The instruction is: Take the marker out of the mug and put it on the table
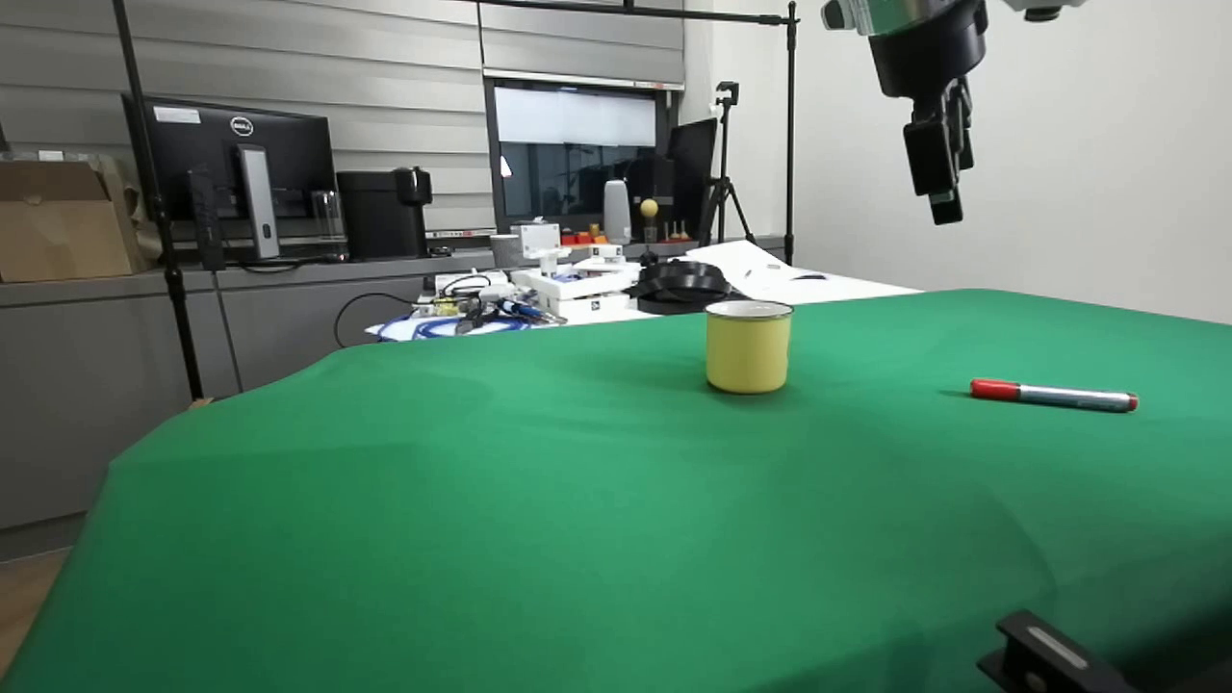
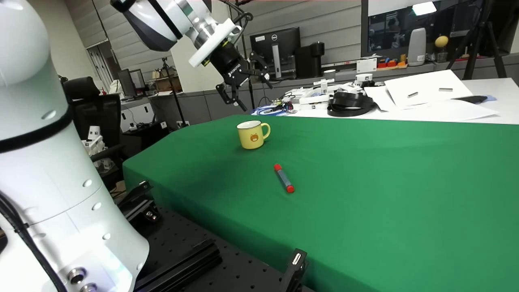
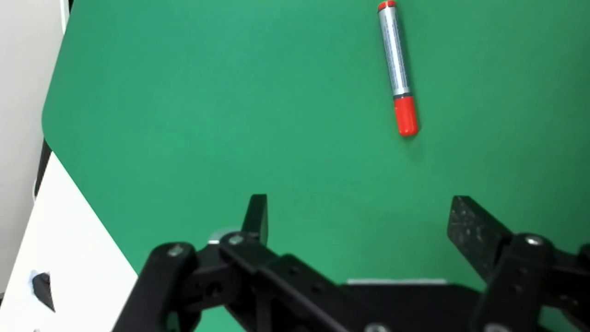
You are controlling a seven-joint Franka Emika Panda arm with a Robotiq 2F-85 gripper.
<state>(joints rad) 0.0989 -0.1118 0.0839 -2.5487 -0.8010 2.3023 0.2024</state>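
Note:
The marker (image 1: 1054, 396) has a silver-grey barrel with a red cap and a red end. It lies flat on the green table (image 1: 539, 520), apart from the yellow mug (image 1: 748, 348); it also shows in an exterior view (image 2: 284, 178) and in the wrist view (image 3: 396, 69). The mug stands upright, and in an exterior view (image 2: 251, 135) its handle and bear face show; its inside is mostly hidden. It is out of the wrist view. My gripper (image 3: 358, 205) is open and empty, raised well above the table (image 2: 397, 194), as both exterior views (image 1: 947, 192) (image 2: 256, 96) show.
A white desk (image 2: 494, 97) with papers, cables and a black coil (image 2: 350, 103) adjoins the table's far side. Black brackets (image 1: 1054, 654) stand at the table's edge near the robot base. Thin black stand poles (image 1: 159, 202) rise behind the table.

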